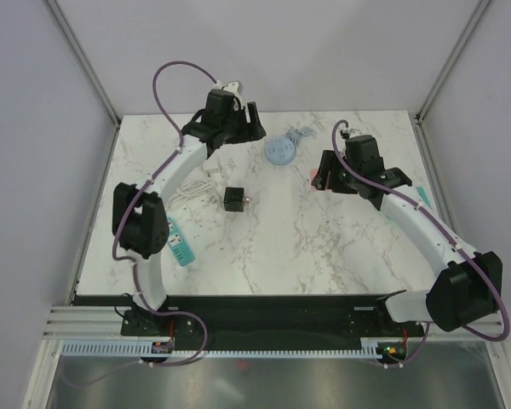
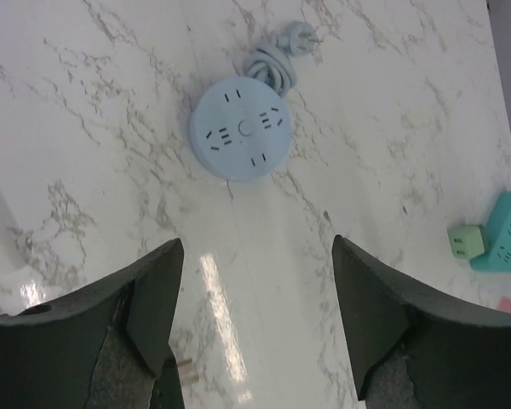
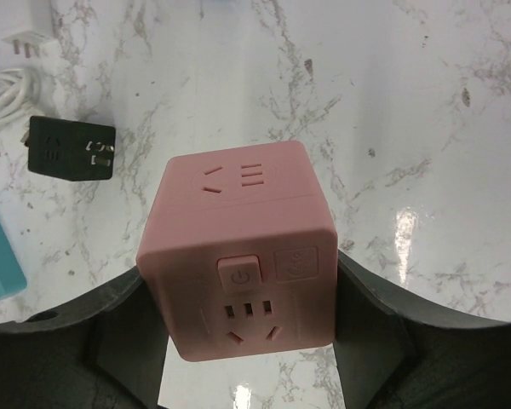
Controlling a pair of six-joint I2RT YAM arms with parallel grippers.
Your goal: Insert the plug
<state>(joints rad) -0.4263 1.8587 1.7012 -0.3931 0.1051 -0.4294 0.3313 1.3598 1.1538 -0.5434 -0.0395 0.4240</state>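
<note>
My right gripper (image 3: 245, 273) is shut on a pink socket cube (image 3: 243, 256), whose power button and sockets face the camera; from above the cube (image 1: 313, 176) peeks out at the gripper's (image 1: 324, 175) left side. A black plug adapter (image 3: 71, 146) with metal pins lies on the marble at mid-left (image 1: 236, 198). Near the table's back, my left gripper (image 2: 257, 247) is open with nothing between its fingers, just short of a round light-blue socket hub (image 2: 241, 129). The hub's coiled cord and plug (image 2: 300, 38) lie behind it.
A white cable with its plug (image 3: 25, 43) lies by the black adapter, under the left arm (image 1: 192, 187). A teal power strip (image 1: 180, 243) sits at the left. Another teal strip (image 2: 507, 230) with a small green adapter (image 2: 467, 241) lies at the right.
</note>
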